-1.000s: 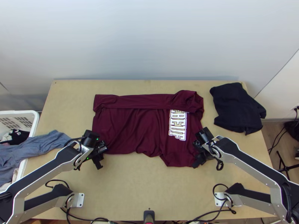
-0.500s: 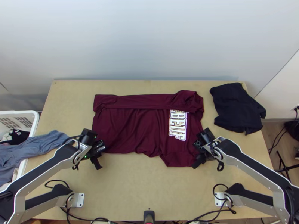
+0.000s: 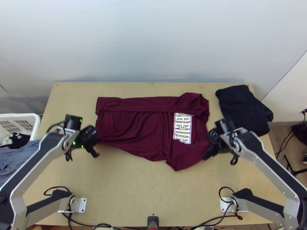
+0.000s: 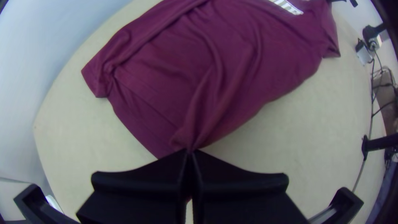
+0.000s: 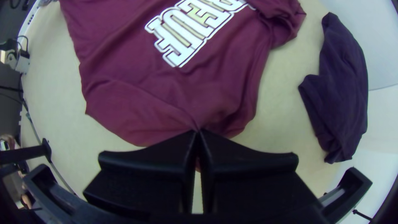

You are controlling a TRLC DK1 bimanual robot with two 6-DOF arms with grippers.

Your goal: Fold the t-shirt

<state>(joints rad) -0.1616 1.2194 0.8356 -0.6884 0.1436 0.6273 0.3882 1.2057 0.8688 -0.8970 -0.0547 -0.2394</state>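
T-shirt, maroon cloth with large white block lettering: one, lying across the middle of the light wooden table, between the two arms. Far side folded over in a long strip that runs from end to end and overlaps part of the lettering; sleeve bunched at the strip's right end. Remainder spread, with loose creases. Near edge slants from the left gripper towards a corner that lies nearer the arm bases.

Left gripper, broad flat black fingers: one, at the t-shirt's near left corner. Fingers pressed together in the left wrist view, a pinch of maroon cloth between their tips; creases converge on the hold.

Right gripper, matching pattern: one, at the t-shirt's right end, on the near side, beyond the lettering. Fingers brought together in the right wrist view, gripping a gather of the cloth; a rounded fold bulges just beside the tips.

Dark garment, soft black cloth: one, in a heap at the table's far right corner, apart from the t-shirt.

Basket, white slatted plastic: one, at the table's left side. Contents include a blue-grey cloth and a small black cloth.
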